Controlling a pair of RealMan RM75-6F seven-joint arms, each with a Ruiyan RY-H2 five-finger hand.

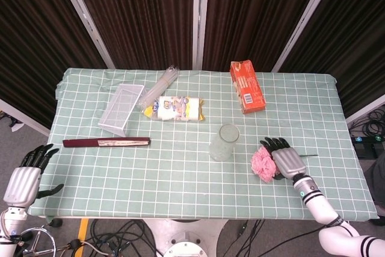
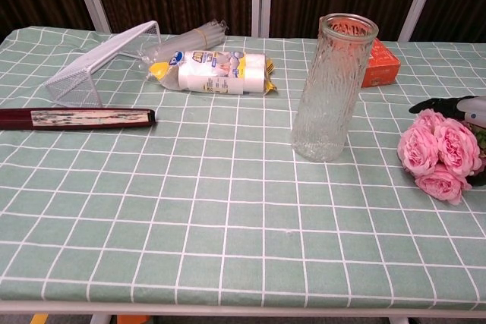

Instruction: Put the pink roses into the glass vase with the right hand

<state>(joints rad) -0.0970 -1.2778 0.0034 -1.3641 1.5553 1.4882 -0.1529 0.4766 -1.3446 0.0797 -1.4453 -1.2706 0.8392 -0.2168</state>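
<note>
Pink roses [image 1: 262, 164] lie on the checked bench [image 1: 180, 173], just to the robot's right of the glass vase [image 1: 225, 142], which stands upright with its mouth open. The right hand [image 1: 284, 159] lies palm-down over the stem end of the bunch, its dark fingers [image 1: 274, 144] reaching over the foliage; whether they have closed on the stems I cannot tell, since the hand hides them from above and the chest view catches only its edge. The left hand [image 1: 25, 180] hangs off the near left corner of the bench, fingers apart, holding nothing.

Judging by the look of them, the roses are light, soft and probably artificial: the blooms would crush or bend if squeezed, and the bunch is head-heavy, so it may droop or swing once lifted. The sensible hold is on the bundled stems, close behind the blooms, leaving the stem tips free to enter the vase first. The vase is tall, narrow and glass, so a sideways knock from blooms or fingers could tip it
</note>
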